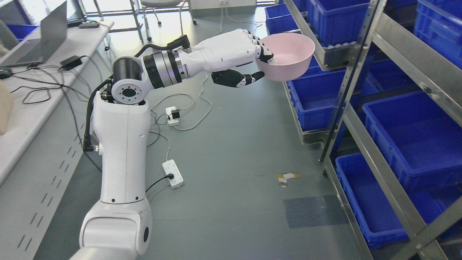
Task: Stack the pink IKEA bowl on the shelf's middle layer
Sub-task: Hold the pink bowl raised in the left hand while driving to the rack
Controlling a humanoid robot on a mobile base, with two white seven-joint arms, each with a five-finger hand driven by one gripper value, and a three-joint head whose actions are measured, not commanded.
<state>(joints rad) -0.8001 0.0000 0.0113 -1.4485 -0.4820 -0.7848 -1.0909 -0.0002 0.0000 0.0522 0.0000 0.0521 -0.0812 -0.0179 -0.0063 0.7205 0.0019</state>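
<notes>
A pink bowl [288, 54] hangs in the air, held by its near rim in my left hand [260, 64]. The fingers [265, 50] hook over the rim into the bowl and the thumb [240, 78] presses under its outer wall. The left arm comes up from the lower left and reaches right towards the metal shelf rack [364, 43]. The bowl sits just left of the rack's upright post, about level with a grey shelf ledge [334, 54]. My right arm is out of the picture.
Blue plastic bins [415, 133] fill the rack's levels on the right. Power strips [172, 174] and cables lie on the grey floor beneath the arm. A white desk [43, 90] with a laptop [39, 43] runs along the left.
</notes>
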